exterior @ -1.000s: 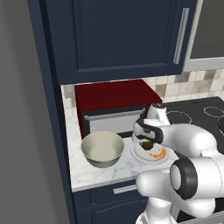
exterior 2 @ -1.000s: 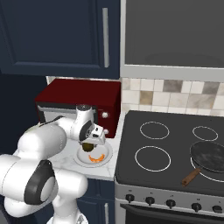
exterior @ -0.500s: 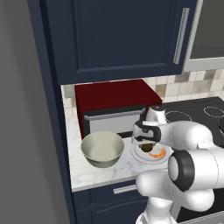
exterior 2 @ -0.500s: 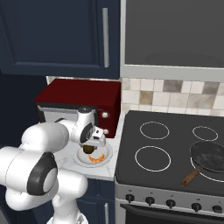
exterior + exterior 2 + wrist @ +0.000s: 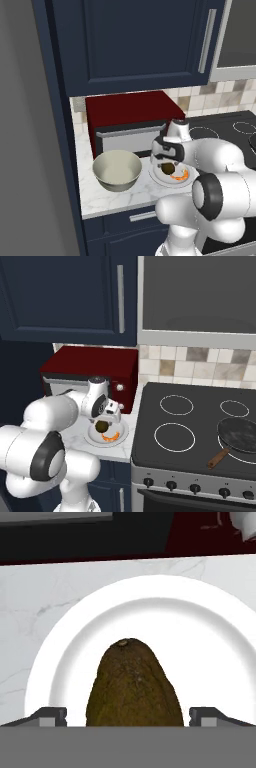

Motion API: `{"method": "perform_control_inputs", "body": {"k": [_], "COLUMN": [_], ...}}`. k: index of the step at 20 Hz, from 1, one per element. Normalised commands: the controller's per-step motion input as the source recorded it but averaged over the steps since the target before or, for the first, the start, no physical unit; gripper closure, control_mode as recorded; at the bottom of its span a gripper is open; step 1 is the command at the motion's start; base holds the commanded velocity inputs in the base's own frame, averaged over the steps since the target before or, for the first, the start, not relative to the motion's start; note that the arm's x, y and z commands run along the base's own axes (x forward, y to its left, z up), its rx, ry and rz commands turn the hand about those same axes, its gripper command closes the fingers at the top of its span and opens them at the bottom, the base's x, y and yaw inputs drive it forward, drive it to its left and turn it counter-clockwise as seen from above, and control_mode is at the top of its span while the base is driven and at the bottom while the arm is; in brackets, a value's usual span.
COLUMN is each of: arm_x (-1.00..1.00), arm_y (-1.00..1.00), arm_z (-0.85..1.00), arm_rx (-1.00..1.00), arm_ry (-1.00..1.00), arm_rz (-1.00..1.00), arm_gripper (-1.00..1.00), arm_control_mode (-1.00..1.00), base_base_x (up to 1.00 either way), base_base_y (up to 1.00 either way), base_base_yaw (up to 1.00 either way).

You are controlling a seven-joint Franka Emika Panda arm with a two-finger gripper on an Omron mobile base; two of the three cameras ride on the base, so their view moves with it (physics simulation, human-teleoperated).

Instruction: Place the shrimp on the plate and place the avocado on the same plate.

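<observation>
Avocado (image 5: 132,684) lies on the plate (image 5: 65,647), its narrow stem end pointing toward the microwave (image 5: 130,120) side of the plate, and it sits in the flat centre in the hand view. The claw (image 5: 127,716) hangs right over it with its two finger tips (image 5: 50,716) spread wide, one on each side of the avocado, with a clear gap between each tip and the fruit's skin, so the claw is open and grips nothing.

In the left base view the avocado (image 5: 168,169) shows as a dark lump on the plate (image 5: 161,180), just under the claw (image 5: 166,161), and the shrimp (image 5: 181,175) curls beside it on the same plate, on the side toward the stove (image 5: 200,431). The right base view gives the same: avocado (image 5: 102,426) on the plate (image 5: 92,438) toward the microwave (image 5: 90,368), shrimp (image 5: 111,436) just in front of it, nearer the plate's front rim. Whether avocado and shrimp touch I cannot tell.

The plate rests on the marble worktop (image 5: 107,197), just in front of the microwave. A cream bowl (image 5: 117,170) stands on the worktop beside the plate, on the side away from the stove, apart from it. On the stove, well away from the plate, sits a dark pan (image 5: 239,434) with a brown handle.
</observation>
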Motion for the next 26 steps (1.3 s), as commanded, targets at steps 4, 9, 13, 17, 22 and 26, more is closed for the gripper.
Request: {"method": "perform_control_inputs", "body": {"k": [4,9,13,17,22,26], "arm_x": [-0.36,-0.78,-0.93,-0.77,-0.65,-0.66], "arm_y": [0.0,-0.01,0.0,0.12,0.17,0.04], "arm_z": [0.72,0.76,0.62,0.8,0.85,0.76], "arm_rx": [0.0,0.0,-0.04,-0.06,-0.05,-0.02], "arm_ry": [0.0,0.0,0.0,0.0,0.0,0.0], "arm_rz": [0.0,0.0,0.0,0.0,0.0,0.0], "arm_gripper": [-1.0,-1.0,-1.0,-1.0,-1.0,-1.0], "arm_control_mode": [-1.0,-1.0,-1.0,-1.0,-1.0,-1.0], "base_base_x": [0.0,0.0,0.0,0.0,0.0,0.0], "base_base_y": [0.0,0.0,0.0,0.0,0.0,0.0], "base_base_yaw": [0.0,0.0,0.0,0.0,0.0,0.0]}}
